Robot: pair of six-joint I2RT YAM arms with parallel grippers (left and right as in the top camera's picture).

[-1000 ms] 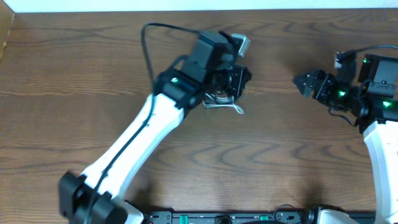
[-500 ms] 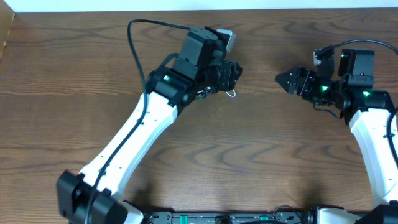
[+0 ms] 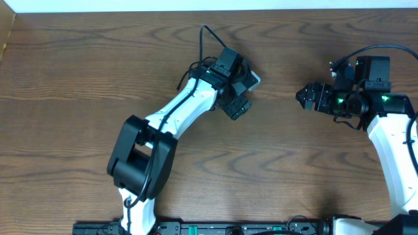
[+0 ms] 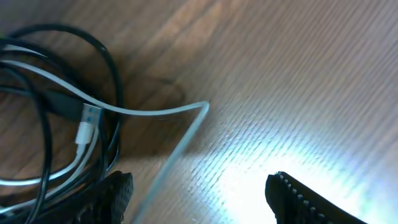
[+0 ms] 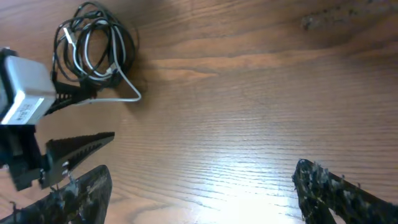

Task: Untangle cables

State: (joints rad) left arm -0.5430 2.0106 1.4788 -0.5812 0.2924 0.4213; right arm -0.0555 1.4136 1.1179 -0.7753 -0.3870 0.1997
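On the table (image 5: 249, 93), the cables (image 5: 93, 46) lie in one tangled bundle, white among black, just beside the left gripper (image 4: 199, 180), whose jaws gape wide and empty. The right gripper (image 5: 202, 169), well apart, also stands open.

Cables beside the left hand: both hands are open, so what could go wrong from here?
1. The white cable and black cables lie wound in one coil; pulling one strand may tighten the tangle or drag the whole bundle.
2. Several strands pass by one finger of the left hand; closing there may pinch more than one.
3. In the right wrist view the left hand stands right by the coil; the right hand, reaching in, may bump it.
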